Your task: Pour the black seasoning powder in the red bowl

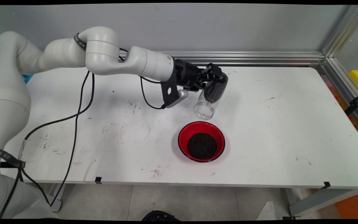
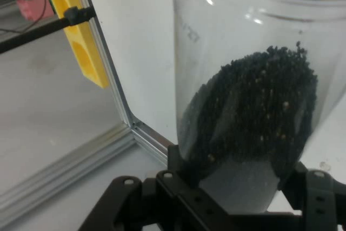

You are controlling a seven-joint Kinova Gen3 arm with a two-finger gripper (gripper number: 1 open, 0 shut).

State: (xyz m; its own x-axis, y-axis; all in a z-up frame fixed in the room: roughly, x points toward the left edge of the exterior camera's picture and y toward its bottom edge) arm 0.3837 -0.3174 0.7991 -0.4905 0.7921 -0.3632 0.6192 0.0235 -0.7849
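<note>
Only main view shows bowl below gripper-held jar.

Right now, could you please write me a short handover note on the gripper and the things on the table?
Gripper: shut on the clear jar, held tilted above the table, open mouth pointing down toward the red bowl.
Jar: dark granules remain in its gripped end; the part near the mouth is clear.
Red bowl: on the white table, just in front of the jar's mouth, with a dark granule pile inside.

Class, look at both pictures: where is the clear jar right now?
In the main view the clear jar is centre, tilted in the gripper above the table, its open mouth just beyond the red bowl.
</note>
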